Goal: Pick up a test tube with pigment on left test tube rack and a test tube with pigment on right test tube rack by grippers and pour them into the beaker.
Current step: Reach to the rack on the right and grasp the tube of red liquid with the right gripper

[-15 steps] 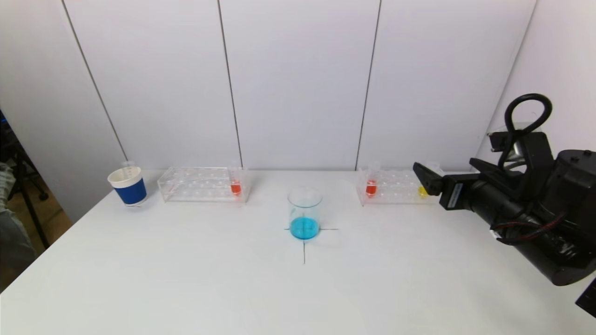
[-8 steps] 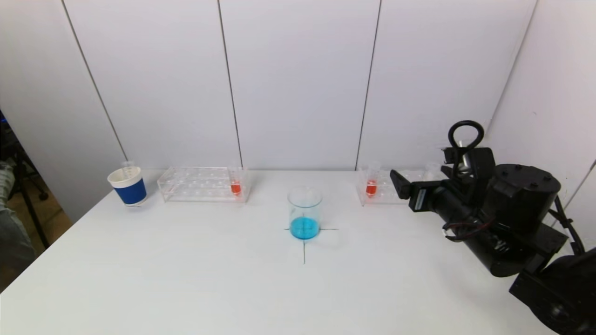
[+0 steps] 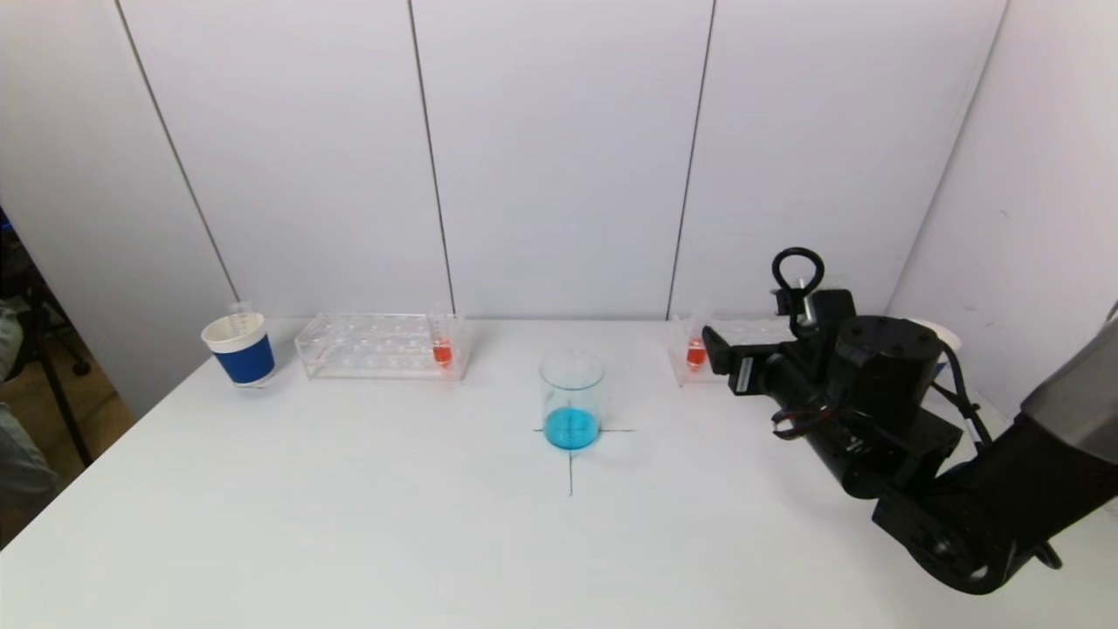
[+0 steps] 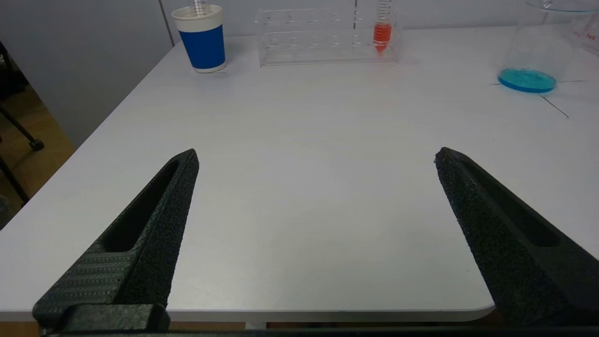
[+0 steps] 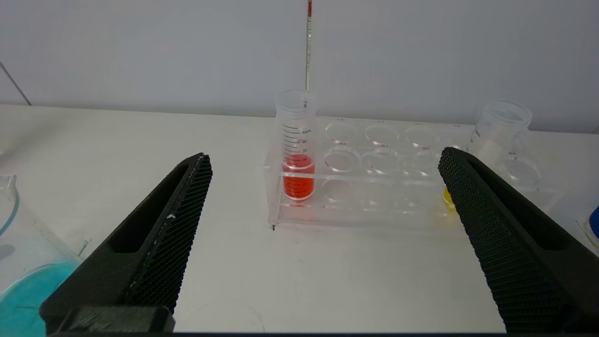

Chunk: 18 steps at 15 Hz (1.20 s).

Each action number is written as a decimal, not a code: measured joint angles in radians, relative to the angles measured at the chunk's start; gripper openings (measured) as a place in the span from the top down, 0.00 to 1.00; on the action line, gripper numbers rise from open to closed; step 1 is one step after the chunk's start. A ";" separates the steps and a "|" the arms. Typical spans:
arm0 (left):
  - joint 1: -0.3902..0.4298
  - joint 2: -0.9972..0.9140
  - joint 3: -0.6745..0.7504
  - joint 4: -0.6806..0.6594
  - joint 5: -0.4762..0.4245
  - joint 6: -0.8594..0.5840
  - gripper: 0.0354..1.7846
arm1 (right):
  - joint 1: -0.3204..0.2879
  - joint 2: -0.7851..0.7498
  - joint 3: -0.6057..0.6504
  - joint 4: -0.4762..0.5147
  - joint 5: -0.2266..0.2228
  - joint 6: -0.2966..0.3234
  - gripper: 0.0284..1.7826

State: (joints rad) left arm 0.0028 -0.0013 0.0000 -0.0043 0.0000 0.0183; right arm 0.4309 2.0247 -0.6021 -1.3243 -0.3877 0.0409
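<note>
Reaching toward the back of the table (image 3: 349, 542), the right gripper (image 5: 323, 159) is held with its jaws spread wide and nothing between them. Nearest to it, off to one side and lower, the beaker (image 5: 18, 252) is seen with a shallow layer of blue liquid. Straight ahead, framed between the two fingers but well short of them, the right test tube rack (image 5: 374, 187) stands by the wall; a test tube with red pigment (image 5: 295, 150) sits upright in its end hole, on the side nearer the beaker, and a second tube (image 5: 498, 135) with a trace of yellow stands at the far end, partly hidden behind one finger.

The left gripper (image 4: 318, 154) is parked at the near table edge, also wide open and empty. Far ahead of it, the left test tube rack (image 4: 323, 35) is seen with its own red tube (image 4: 382, 28) upright in the end nearer the beaker, and a blue-and-white cup (image 4: 202, 37) is set beside the rack's other end.

Judged from this, no tube has been lifted and nothing red has been poured: both pigment tubes are seated in their racks. The right-hand approach is under way; the closing on that tube, the left-hand pick, and both pours remain to be done.
</note>
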 joint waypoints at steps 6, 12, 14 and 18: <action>0.000 0.000 0.000 0.000 0.000 0.000 0.01 | 0.001 0.103 -0.089 -0.013 -0.015 0.002 0.01; 0.000 0.000 0.000 0.000 0.000 0.000 0.01 | -0.001 0.197 -0.172 -0.038 -0.022 0.001 0.01; 0.000 0.000 0.000 0.000 0.000 0.000 0.01 | -0.002 0.219 -0.197 -0.038 -0.036 0.001 0.01; 0.000 0.000 0.000 0.000 0.000 0.000 0.01 | -0.003 0.254 -0.251 -0.032 -0.051 -0.001 0.01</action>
State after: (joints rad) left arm 0.0028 -0.0013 0.0000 -0.0043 0.0000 0.0181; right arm 0.4281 2.2783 -0.8534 -1.3566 -0.4391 0.0402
